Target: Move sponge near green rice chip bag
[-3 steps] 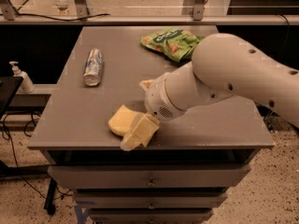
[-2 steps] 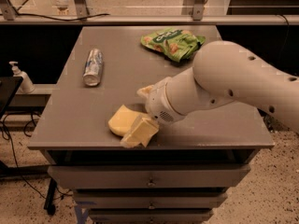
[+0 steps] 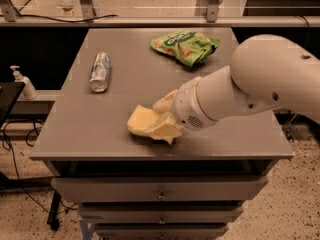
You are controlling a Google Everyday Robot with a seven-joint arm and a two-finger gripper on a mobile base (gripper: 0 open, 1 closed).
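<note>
The pale yellow sponge [image 3: 139,119] is at the front middle of the grey table [image 3: 90,134]. My gripper [image 3: 159,119] reaches in from the right on a big white arm and is shut on the sponge's right side, its pale fingers [image 3: 167,130] wrapped over it. Whether the sponge rests on the table or is just off it I cannot tell. The green rice chip bag [image 3: 184,45] lies at the back of the table, right of centre, well behind the sponge and apart from it.
A silver-blue can [image 3: 99,72] lies on its side at the left of the table. A soap pump bottle [image 3: 22,84] stands on a ledge off the table's left. Drawers sit below the front edge. A rail runs behind the table.
The gripper and the sponge have moved together a little to the right and away from the front edge, toward the bag. The can and the bag have not moved.
</note>
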